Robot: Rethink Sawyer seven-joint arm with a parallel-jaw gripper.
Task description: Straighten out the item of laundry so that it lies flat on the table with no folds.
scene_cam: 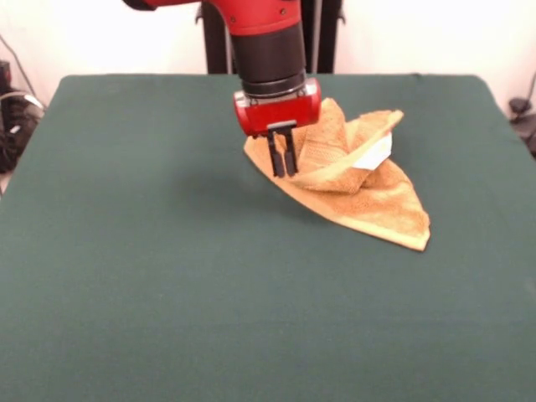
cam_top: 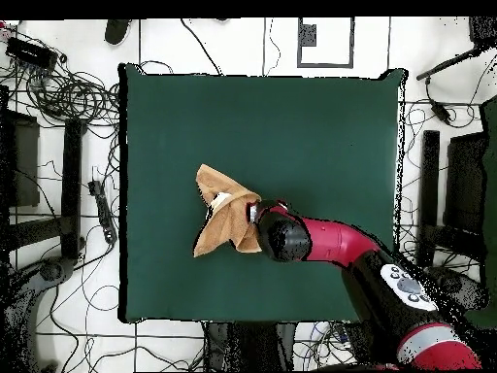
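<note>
- Front view: dark green felt table (scene_cam: 167, 276) fills most of the scene; pale wall behind it, black pedestal post at the far edge.
- Orange-tan terry towel (scene_cam: 377, 205) lies on the far-right part of the table, bunched and folded over itself, not flat. One corner points toward the near right; a rolled fold runs across its top.
- Small white label tag (scene_cam: 374, 152) shows in the folds near the towel's middle.
- Red and black arm (scene_cam: 266, 46) comes down from above, just left of the towel's high fold.
- Gripper (scene_cam: 282, 156): two black fingers (scene_cam: 275, 157) hang close together, almost parallel, at the towel's left edge. A sliver of cloth shows between them; they look clamped on that edge.
- Overhead view: the same green table (cam_top: 311, 126) sits on a white floor strewn with black cables (cam_top: 68, 92).
- Towel (cam_top: 218, 225) lies left of the table's middle, crumpled into a rough wedge, the white tag (cam_top: 222, 201) on its upper part.
- Arm (cam_top: 335, 241) reaches in from the lower right; its round wrist covers the towel's right edge, hiding the fingers here.
</note>
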